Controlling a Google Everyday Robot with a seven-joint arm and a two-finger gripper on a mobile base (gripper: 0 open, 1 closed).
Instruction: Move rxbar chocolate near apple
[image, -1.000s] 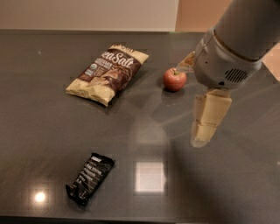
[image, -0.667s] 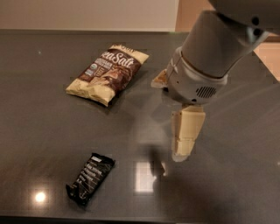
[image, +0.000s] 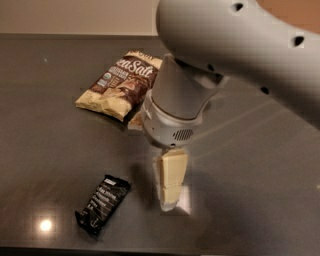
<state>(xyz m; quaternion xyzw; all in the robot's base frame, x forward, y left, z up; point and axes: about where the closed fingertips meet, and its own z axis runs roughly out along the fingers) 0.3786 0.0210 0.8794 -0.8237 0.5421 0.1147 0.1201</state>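
The rxbar chocolate (image: 102, 204), a small flat black wrapper with white lettering, lies on the dark table (image: 45, 150) at the lower left. My gripper (image: 169, 201) hangs from the grey arm in the middle of the view, its cream fingertips low over the table, to the right of the bar and apart from it. It holds nothing that I can see. The apple is hidden behind my arm.
A tan-and-brown "Sea Salt" snack bag (image: 120, 84) lies at the back left, partly covered by my wrist. The table's front edge runs along the bottom of the view. A pale wall stands behind the table.
My arm has swung left and forward, toward the bar. It now covers the apple, which showed at the back right one second ago. The bar and the bag have not moved.
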